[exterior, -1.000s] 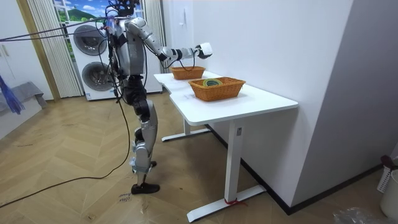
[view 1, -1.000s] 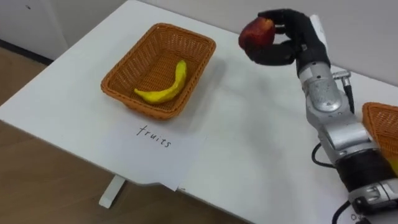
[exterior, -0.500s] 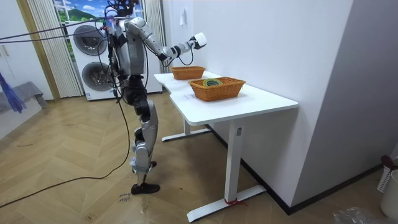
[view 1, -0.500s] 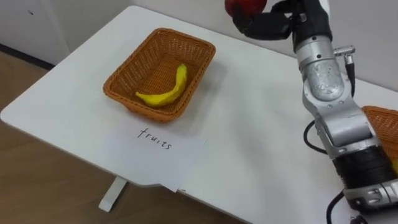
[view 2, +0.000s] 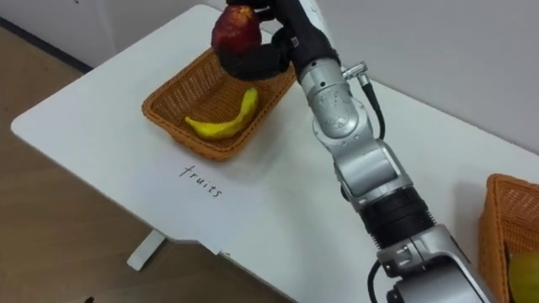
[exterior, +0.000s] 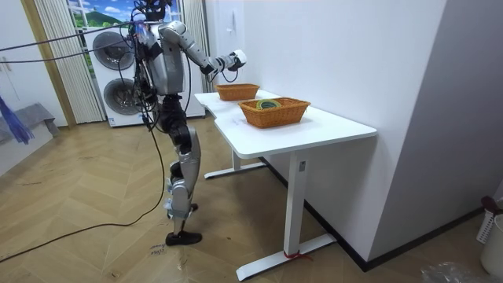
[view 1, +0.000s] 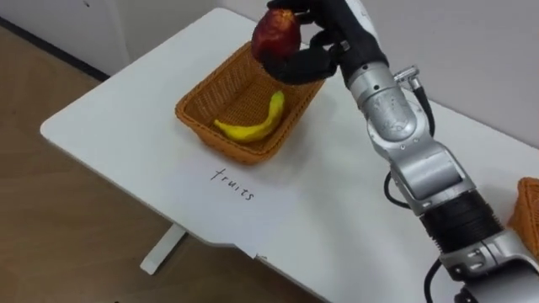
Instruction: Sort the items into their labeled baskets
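My right hand (view 1: 324,42) is shut on a red apple (view 1: 275,32) and holds it in the air over the far end of the fruit basket (view 1: 202,108), an orange wicker tray. A yellow banana (view 1: 257,124) lies inside that basket. In the right eye view the apple (view 2: 234,28) hangs above the basket's (view 2: 168,105) far rim, with the hand (view 2: 282,34) curled round it. In the room view the arm reaches out over the far basket (exterior: 236,92) and the hand (exterior: 233,59) is above it.
A paper label (view 1: 232,183) with handwriting lies on the white table (view 1: 109,126) in front of the fruit basket. A second wicker basket (view 2: 497,227) stands at the right edge, holding something yellow. In the room view I stand at the table's long side beside two stacked washing machines (exterior: 110,75).
My right hand has carried the apple to the left, from beside the fruit basket to over its far end. The camera has also shifted, so the basket sits further right.
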